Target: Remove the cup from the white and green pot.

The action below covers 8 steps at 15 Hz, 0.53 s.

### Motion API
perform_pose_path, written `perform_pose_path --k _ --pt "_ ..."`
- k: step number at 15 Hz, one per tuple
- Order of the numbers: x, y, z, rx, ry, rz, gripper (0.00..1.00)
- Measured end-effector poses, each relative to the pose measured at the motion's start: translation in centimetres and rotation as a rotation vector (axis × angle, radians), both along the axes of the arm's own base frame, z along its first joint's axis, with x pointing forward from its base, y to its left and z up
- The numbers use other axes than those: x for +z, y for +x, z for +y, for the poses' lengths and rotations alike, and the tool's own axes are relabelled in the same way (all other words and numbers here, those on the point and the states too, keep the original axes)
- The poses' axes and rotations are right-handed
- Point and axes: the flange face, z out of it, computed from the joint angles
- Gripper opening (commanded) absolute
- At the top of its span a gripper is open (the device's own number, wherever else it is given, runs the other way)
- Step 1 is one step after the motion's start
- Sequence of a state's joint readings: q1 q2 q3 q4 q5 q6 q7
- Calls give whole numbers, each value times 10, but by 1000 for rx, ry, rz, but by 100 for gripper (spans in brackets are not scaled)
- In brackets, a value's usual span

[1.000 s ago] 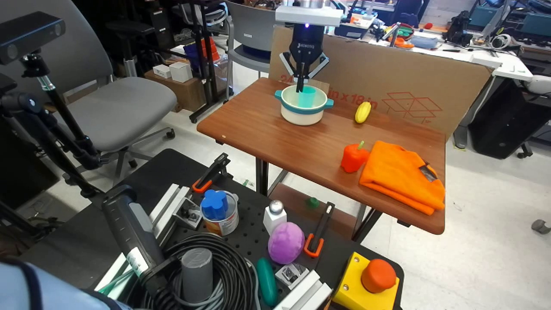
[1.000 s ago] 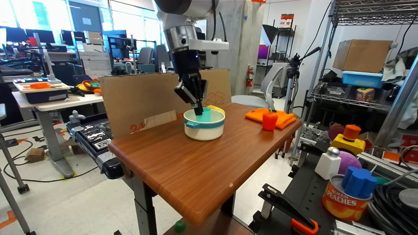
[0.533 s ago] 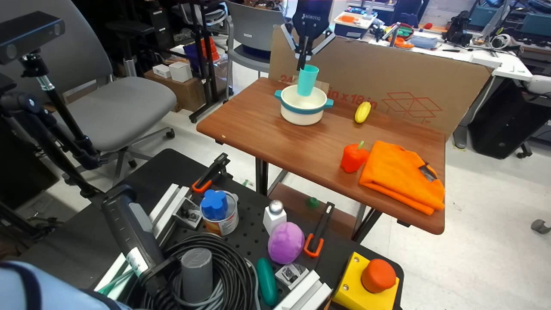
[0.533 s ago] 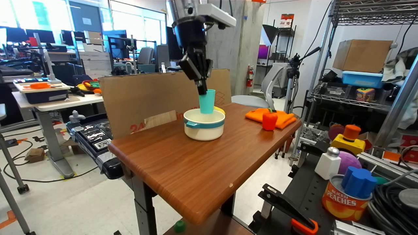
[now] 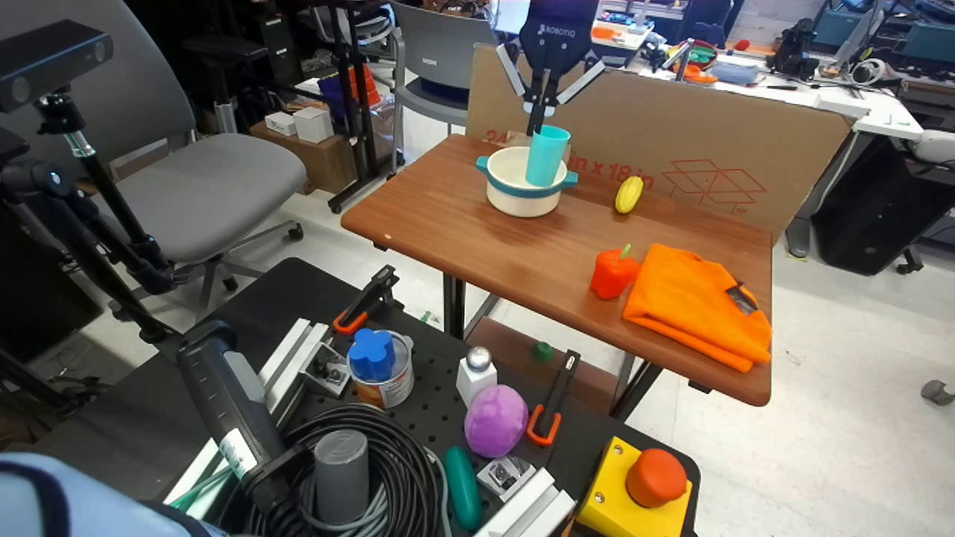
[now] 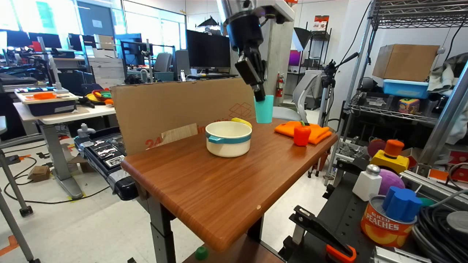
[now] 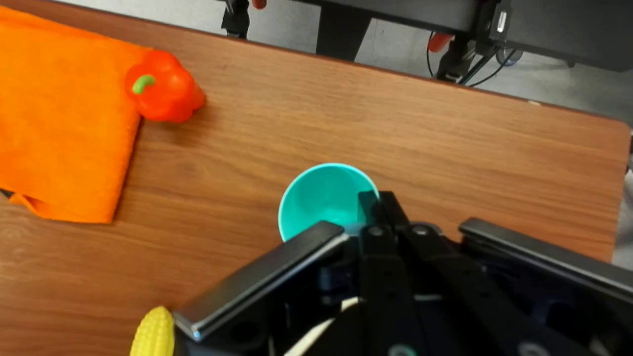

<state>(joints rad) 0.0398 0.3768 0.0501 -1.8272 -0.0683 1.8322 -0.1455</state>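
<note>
I can see the jaws of the gripper [image 7: 379, 197] pinched on the wall of the teal cup [image 6: 264, 111], one finger inside and one outside, at about three o'clock on its rim in the wrist view; the cup hangs nearly upright in the air, out of the white and green pot [image 6: 228, 146], which stands on the brown table [image 6: 190, 175]; in an exterior view the cup shows at about two o'clock from the pot, near but apart; with the cup as the middle of the dial in the wrist view, the red-orange pepper [image 7: 165, 91] stands at ten o'clock, the folded orange cloth [image 7: 64, 123] between nine and ten, and the yellow corn [image 7: 154, 331] at eight, only partly in sight; pepper and cloth are so close that I can't tell whether they touch.
</note>
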Motion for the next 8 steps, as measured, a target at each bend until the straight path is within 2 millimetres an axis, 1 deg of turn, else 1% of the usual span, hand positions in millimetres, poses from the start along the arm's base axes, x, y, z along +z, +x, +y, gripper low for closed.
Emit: perform_pose_path --k 4,6,8 --pt "-31 -24 1 6 -11 86 1" --pt "-41 -29 0 -1 -16 103 1" --pt "-46 -28 0 -9 -18 96 1"
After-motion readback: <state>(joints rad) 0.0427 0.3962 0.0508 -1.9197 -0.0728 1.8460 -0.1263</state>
